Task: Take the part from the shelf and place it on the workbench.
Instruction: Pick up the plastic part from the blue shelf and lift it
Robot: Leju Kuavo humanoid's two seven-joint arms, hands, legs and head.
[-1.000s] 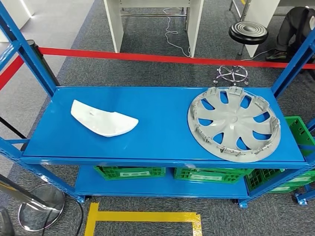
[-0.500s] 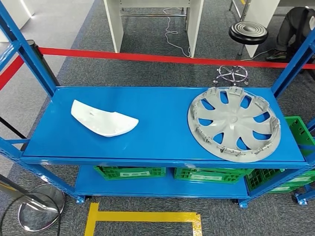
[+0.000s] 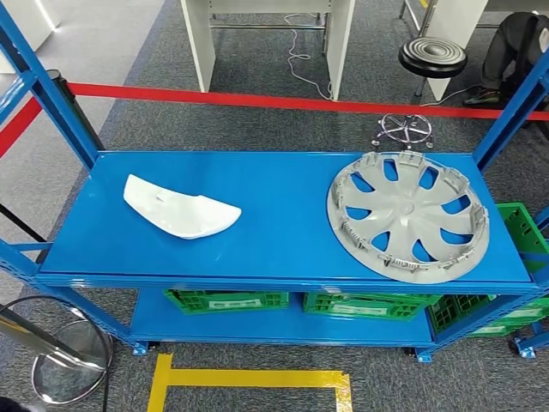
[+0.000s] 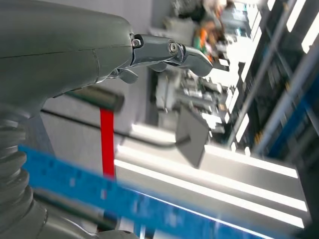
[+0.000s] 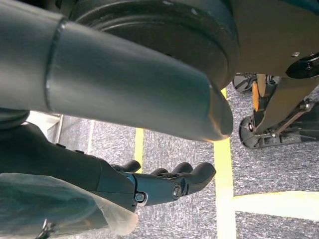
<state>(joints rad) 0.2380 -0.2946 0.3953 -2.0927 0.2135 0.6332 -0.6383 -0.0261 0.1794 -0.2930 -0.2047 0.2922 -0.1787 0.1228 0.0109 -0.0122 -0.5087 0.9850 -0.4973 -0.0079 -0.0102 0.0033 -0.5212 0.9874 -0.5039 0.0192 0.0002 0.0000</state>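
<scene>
The white part (image 3: 182, 207) lies on the left of the blue shelf's (image 3: 278, 219) top level, the hubcap (image 3: 407, 215) well apart on the right. Green crates (image 3: 226, 299) sit on the lower level, contents unclear. Left hand (image 4: 112, 55) and right hand (image 5: 158, 186) both hold nothing, fingers extended.

One white part (image 3: 181, 209) lies on the blue shelf (image 3: 285, 215). One grey wheel cover (image 3: 407, 216) too. One black stool (image 3: 432, 57) stands upper right.

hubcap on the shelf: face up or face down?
Face down. The hubcap lies flat on the shelf with its rim clips pointing up.
</scene>
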